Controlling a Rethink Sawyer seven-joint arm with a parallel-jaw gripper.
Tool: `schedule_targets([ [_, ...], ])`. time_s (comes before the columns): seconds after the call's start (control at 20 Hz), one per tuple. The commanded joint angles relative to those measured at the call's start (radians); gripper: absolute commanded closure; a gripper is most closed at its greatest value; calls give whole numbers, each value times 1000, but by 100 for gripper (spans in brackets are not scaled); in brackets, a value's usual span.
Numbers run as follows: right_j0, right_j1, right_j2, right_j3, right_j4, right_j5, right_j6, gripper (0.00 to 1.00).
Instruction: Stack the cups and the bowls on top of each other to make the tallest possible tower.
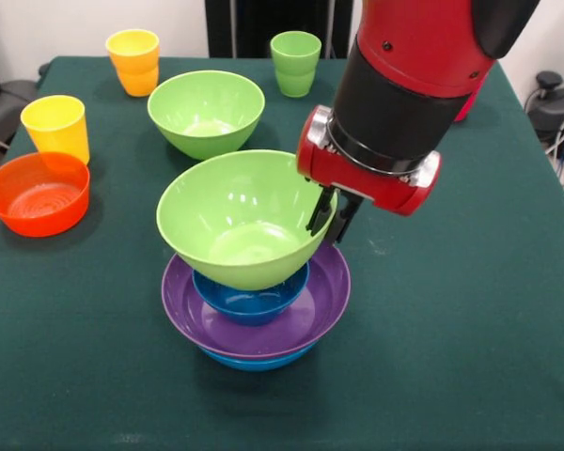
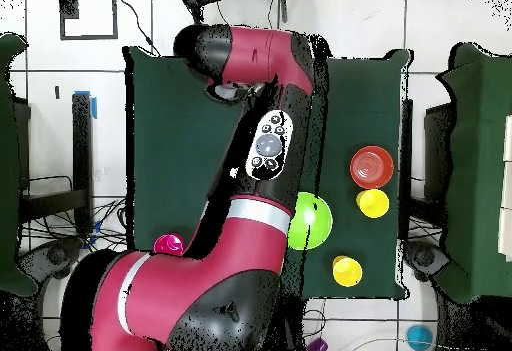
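Note:
The tower stands mid-table in the front view: a large blue bowl [image 1: 233, 359] lowest, then the wide purple bowl [image 1: 305, 315], then the small blue bowl [image 1: 249, 299]. A large light green bowl [image 1: 235, 221] is held just above, slightly tilted. My gripper [image 1: 330, 215] comes down at that bowl's right rim, one finger inside and one outside, shut on the rim. A second light green bowl [image 1: 205, 111] stands behind; it also shows in the overhead view [image 2: 314, 222]. The arm hides the tower and gripper in the overhead view.
On the green table [image 1: 451, 329], a small orange bowl [image 1: 38, 193] and a yellow cup [image 1: 56, 127] stand at the left. An orange-yellow cup [image 1: 134, 61] and a light green cup [image 1: 295, 63] stand at the far edge. A red cup [image 2: 168, 244] is mostly hidden behind the arm.

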Motion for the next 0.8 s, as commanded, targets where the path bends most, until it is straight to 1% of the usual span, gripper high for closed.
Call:
schedule_targets([
  [0.05,-6,1,119,117,-79,-85,-99,100],
  [0.15,-5,2,126,139,-84,-112,-93,100],
  [0.3,-3,17,131,144,-85,-139,-73,100],
  [0.8,3,27,129,144,-80,-152,-51,100],
])
